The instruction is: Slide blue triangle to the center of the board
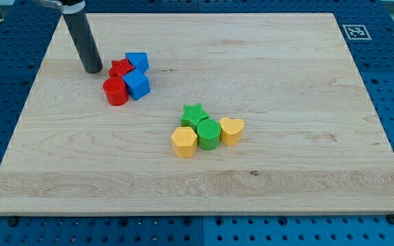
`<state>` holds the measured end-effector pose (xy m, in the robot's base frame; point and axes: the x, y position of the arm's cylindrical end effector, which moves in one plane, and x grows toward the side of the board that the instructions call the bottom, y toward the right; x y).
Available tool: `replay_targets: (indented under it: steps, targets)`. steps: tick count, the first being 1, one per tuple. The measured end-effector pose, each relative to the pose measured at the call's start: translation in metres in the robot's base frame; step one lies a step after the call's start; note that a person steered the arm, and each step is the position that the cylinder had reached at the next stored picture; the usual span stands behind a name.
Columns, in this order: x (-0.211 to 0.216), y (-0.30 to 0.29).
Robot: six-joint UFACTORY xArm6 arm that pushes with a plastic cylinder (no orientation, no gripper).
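Observation:
Two blue blocks sit in a cluster at the view's upper left of the wooden board [286, 82]. The upper blue block [137, 61] looks like the triangle, and the lower blue block [137, 85] looks like a cube; their shapes are hard to tell apart. A red star [120, 67] touches the upper blue block on its left. A red cylinder [115, 91] touches the lower blue block on its left. My tip [93, 70] rests on the board just left of the red star, a small gap away from it.
A second cluster lies near the board's middle: a green star [194, 114], a green cylinder [208, 133], a yellow hexagon [184, 141] and a yellow heart [231, 130], all touching. A marker tag [353, 31] sits at the top right corner.

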<state>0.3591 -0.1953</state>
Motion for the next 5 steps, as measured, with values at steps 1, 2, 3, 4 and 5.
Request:
replay_targets:
  steps: [1, 2, 3, 4, 5]
  targets:
    - [0.0, 0.01]
    - [-0.009, 0.074]
    - [-0.024, 0.141]
    - [-0.024, 0.14]
    - [-0.024, 0.093]
